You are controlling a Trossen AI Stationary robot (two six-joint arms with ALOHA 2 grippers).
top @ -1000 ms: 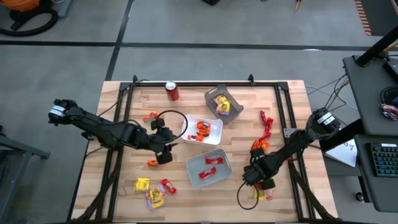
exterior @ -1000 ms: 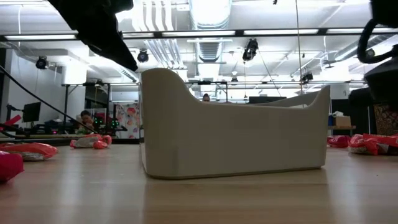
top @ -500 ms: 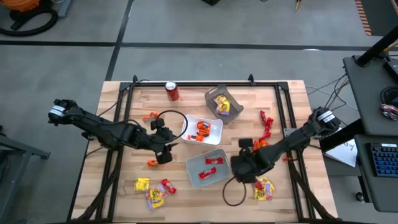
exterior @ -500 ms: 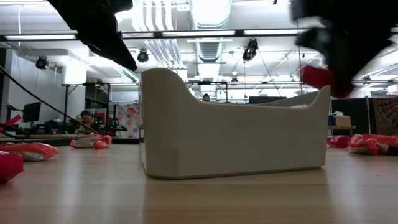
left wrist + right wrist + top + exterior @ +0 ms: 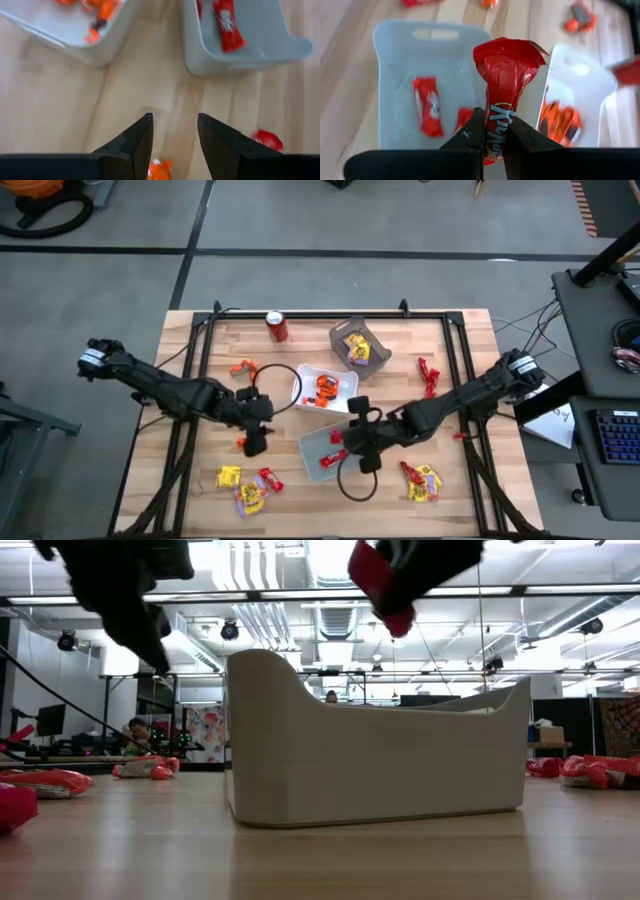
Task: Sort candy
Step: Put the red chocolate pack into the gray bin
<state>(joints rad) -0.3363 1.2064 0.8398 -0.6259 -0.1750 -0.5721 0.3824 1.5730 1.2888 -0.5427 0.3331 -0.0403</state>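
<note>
My right gripper (image 5: pixel 494 127) is shut on a red wrapped candy (image 5: pixel 506 70) above the grey tray (image 5: pixel 395 60) that holds red candies (image 5: pixel 428 106); in the high view it hangs over that tray (image 5: pixel 312 448). In the low view the candy (image 5: pixel 383 580) is high above the tray wall (image 5: pixel 375 750). My left gripper (image 5: pixel 175 135) is open, pointing down over an orange candy (image 5: pixel 159 167) that lies on the table (image 5: pixel 241 442), left of the tray. My right gripper pinches one end of the red candy's wrapper (image 5: pixel 495 120) between its two fingers. The rest of the candy sticks out beyond the fingertips. It is lifted clear, above the tray with the red candies.
A white tray (image 5: pixel 340 375) holds orange candies, and a grey tray (image 5: pixel 372 338) at the back holds yellow ones. A red soda can (image 5: pixel 277 326) stands at the far edge. Loose candies lie at the near left (image 5: pixel 245 485), near right (image 5: pixel 420 480) and right (image 5: pixel 428 375).
My right gripper has carried the red candy from the table's near right toward the left, and now hangs over the tray with the red candies. My left gripper has moved a little toward the near edge, over the orange candy.
</note>
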